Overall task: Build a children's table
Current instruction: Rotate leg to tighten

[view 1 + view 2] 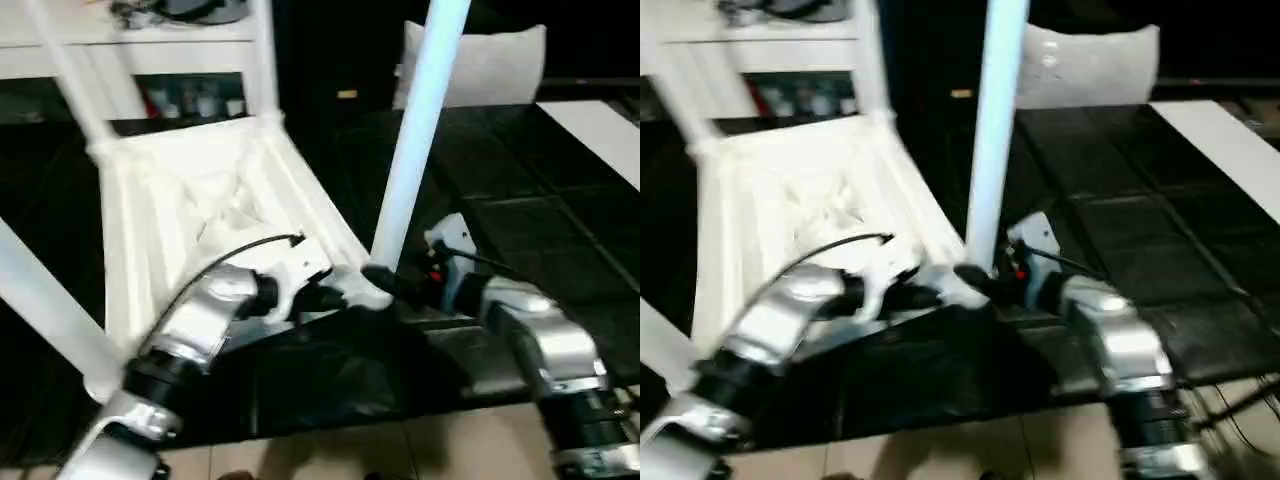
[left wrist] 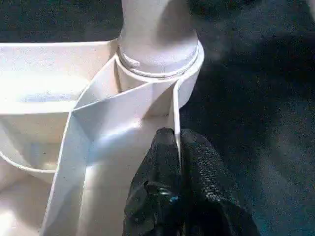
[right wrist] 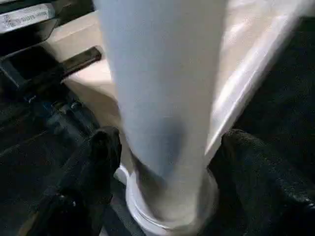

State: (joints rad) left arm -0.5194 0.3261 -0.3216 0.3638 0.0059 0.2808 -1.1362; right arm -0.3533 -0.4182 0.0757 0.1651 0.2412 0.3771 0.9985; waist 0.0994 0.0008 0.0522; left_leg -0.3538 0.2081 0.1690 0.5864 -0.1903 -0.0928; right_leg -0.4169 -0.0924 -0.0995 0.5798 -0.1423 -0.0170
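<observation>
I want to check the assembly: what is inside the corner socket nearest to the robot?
A white leg stands in the socket, rising upright. The left claw is shut on the tabletop's rim beside it. How deep the leg's end sits is hidden by the socket wall.

Silver forearms (image 1: 200,320) with black joint bands, thin black cables, textured black end effector fingers (image 2: 162,196).
</observation>
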